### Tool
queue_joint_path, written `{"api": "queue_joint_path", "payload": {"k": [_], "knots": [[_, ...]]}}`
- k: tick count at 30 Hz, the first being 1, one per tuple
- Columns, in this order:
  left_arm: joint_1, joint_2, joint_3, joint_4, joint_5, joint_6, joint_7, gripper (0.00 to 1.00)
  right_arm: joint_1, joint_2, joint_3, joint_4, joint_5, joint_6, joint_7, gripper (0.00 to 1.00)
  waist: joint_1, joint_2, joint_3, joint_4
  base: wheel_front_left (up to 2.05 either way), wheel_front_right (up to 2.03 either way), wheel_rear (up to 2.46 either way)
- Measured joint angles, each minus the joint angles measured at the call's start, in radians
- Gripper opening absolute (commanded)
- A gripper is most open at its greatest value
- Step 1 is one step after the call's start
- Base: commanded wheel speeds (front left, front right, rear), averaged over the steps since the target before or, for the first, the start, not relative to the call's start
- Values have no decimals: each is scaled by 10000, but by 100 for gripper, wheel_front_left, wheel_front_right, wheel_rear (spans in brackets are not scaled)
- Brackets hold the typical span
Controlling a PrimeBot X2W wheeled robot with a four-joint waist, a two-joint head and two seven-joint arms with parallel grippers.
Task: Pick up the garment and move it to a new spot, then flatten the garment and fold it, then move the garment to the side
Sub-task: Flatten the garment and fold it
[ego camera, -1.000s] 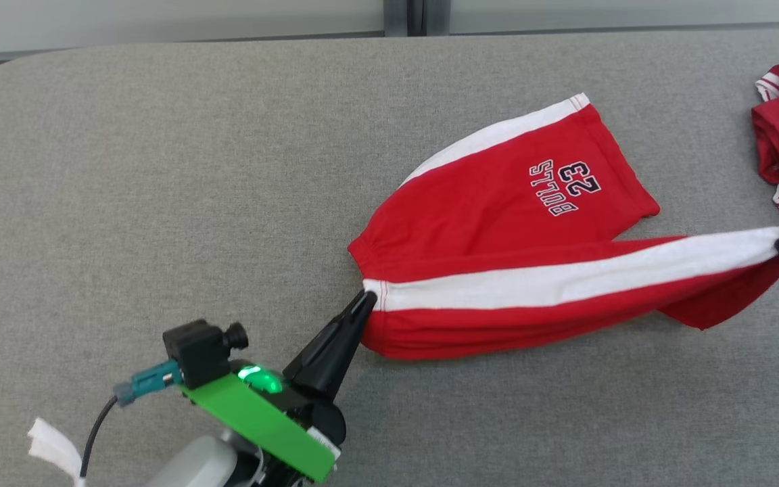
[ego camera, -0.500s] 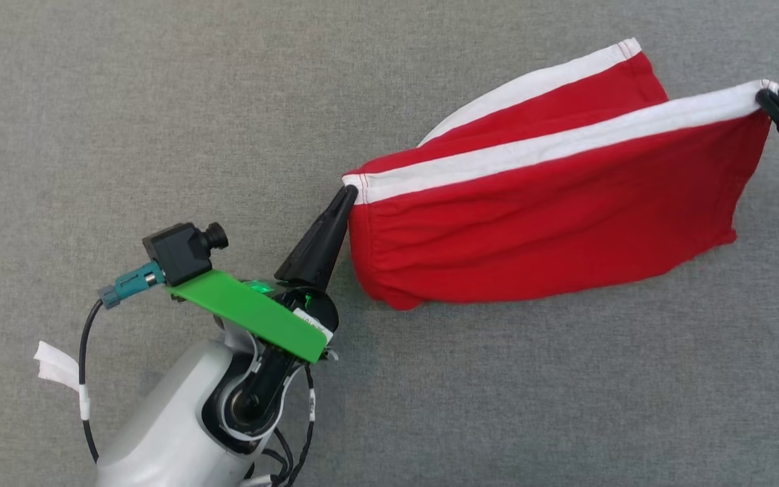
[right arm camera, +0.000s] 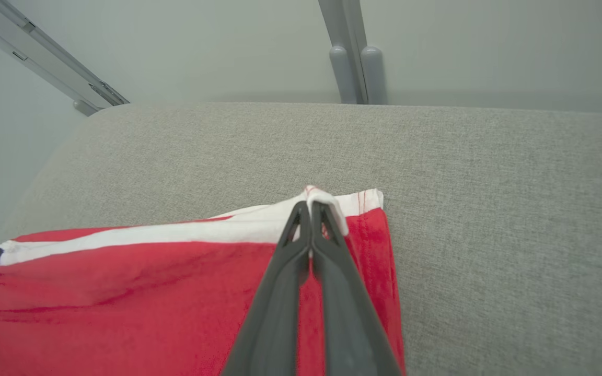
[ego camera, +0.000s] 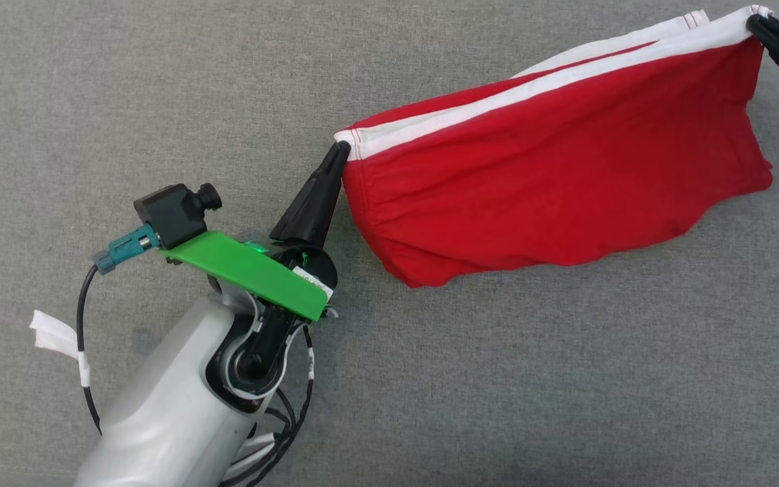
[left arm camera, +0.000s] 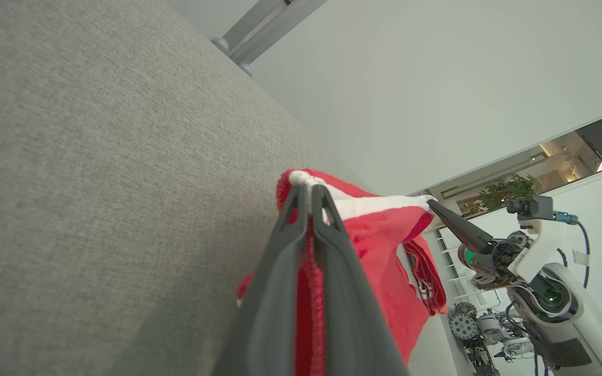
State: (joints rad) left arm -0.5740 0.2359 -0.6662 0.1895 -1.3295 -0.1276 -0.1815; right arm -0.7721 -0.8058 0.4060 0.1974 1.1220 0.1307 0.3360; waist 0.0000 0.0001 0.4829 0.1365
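Observation:
The garment (ego camera: 552,176) is a pair of red shorts with a white side stripe, stretched between my two grippers over the grey table (ego camera: 159,81). My left gripper (ego camera: 339,145) is shut on the waistband end of the stripe. At the upper right, the right gripper (ego camera: 756,20) is shut on the stripe's hem corner. The red cloth sags below that taut edge and hides the other leg, of which a white rim shows. In the left wrist view my left gripper (left arm camera: 309,190) pinches the garment (left arm camera: 379,245). In the right wrist view my right gripper (right arm camera: 311,206) pinches the garment's (right arm camera: 123,292) white corner.
The padded grey table (right arm camera: 489,183) has a rounded far edge with metal posts (right arm camera: 353,62) behind it. More red cloth with white print (left arm camera: 426,279) shows past the shorts in the left wrist view; I cannot tell whether it belongs to them.
The head view has shifted. Both grippers have carried the striped edge down and away, over the printed leg, which is now covered. Both stay shut on the cloth.

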Motion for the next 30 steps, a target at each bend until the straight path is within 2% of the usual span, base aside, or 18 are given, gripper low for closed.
{"api": "queue_joint_path", "payload": {"k": [2,3,4,5,6,7,8,14,16,18,20,23,25,30], "knots": [[-151,40,-100,148,336,0,-123,0,-198,-4,242,142,-92,0,23,0,0,-1,56,32,0,0,0],[-187,35,-150,203,399,0,-151,10,-267,-4,362,201,-127,0,17,0,0,0,80,39,0,0,0],[-199,12,-190,259,397,0,-199,27,-331,6,468,267,-140,0,-36,0,0,0,97,42,0,0,0],[-205,-2,-215,293,397,0,-213,40,-354,12,529,299,-138,0,-59,0,0,0,102,39,0,0,0],[-212,-10,-272,345,399,0,-221,96,-378,31,621,364,-107,0,-163,4,0,0,104,28,0,0,0],[-220,-10,-295,391,399,0,-232,100,-384,44,692,420,-67,0,-259,42,0,0,101,17,0,0,0],[-223,-8,-305,420,401,0,-263,100,-385,50,736,468,-63,0,-378,100,0,0,95,8,0,0,0],[-309,79,-437,525,982,0,-579,100,-306,119,819,631,21,0,-1868,100,0,0,-141,-44,0,0,0],[-257,165,-374,560,1480,4,-679,100,-68,94,920,548,84,0,-2332,100,0,0,-280,-58,0,0,0],[-5,221,-146,525,2165,173,-763,100,392,98,997,451,155,0,-2934,100,0,0,-466,-74,0,0,0],[336,174,244,351,3022,522,-777,100,785,69,1062,385,159,0,-3425,100,0,0,-634,-86,0,0,0],[1276,-339,1356,-403,4727,980,-811,100,1604,132,1045,552,-65,0,-4466,100,0,0,-991,-94,0,0,0],[2161,-784,1806,-788,5756,1124,-823,100,2230,360,1007,813,-67,0,-4939,100,0,0,-1243,-78,0,0,0],[3605,-1423,2629,-1331,8054,1482,-825,100,3091,780,851,1601,-284,0,-5277,100,0,0,-1770,109,0,0,0]]}}
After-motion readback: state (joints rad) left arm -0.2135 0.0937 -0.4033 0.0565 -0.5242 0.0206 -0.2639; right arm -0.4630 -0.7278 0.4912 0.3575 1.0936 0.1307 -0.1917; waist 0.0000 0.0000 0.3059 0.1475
